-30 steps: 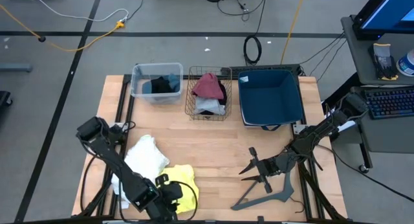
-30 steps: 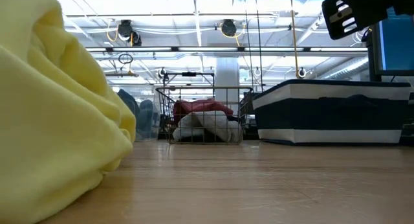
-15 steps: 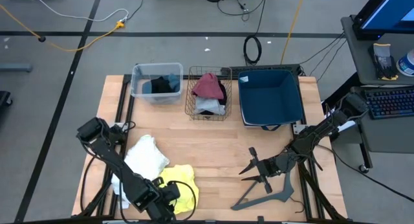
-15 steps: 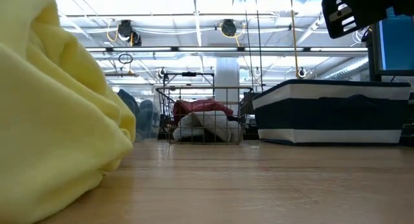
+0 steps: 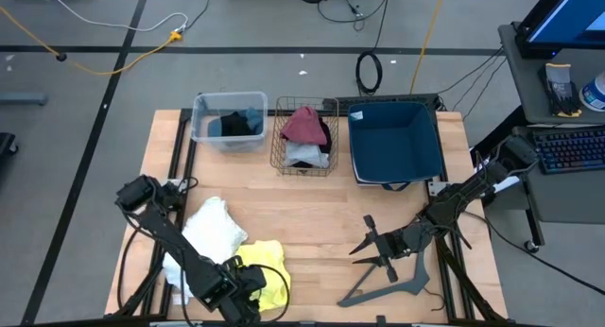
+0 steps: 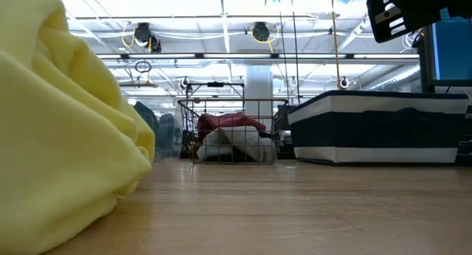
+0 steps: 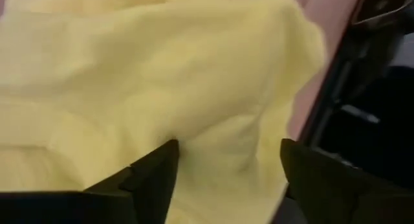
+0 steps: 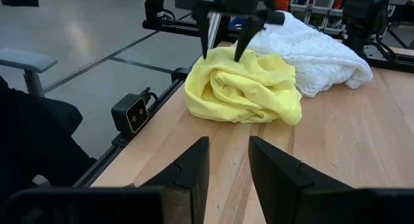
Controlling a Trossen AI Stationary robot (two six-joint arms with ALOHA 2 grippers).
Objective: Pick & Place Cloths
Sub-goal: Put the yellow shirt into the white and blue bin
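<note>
Two spread fingers of the left gripper (image 8: 224, 31) are straddling the yellow cloth (image 8: 242, 88); soft, light, it should bunch easily, so pinching a raised fold between them looks best.

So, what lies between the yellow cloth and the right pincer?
Only bare wooden table. The right wrist view looks past the right pincer across empty boards to the yellow cloth; the high view agrees.
</note>
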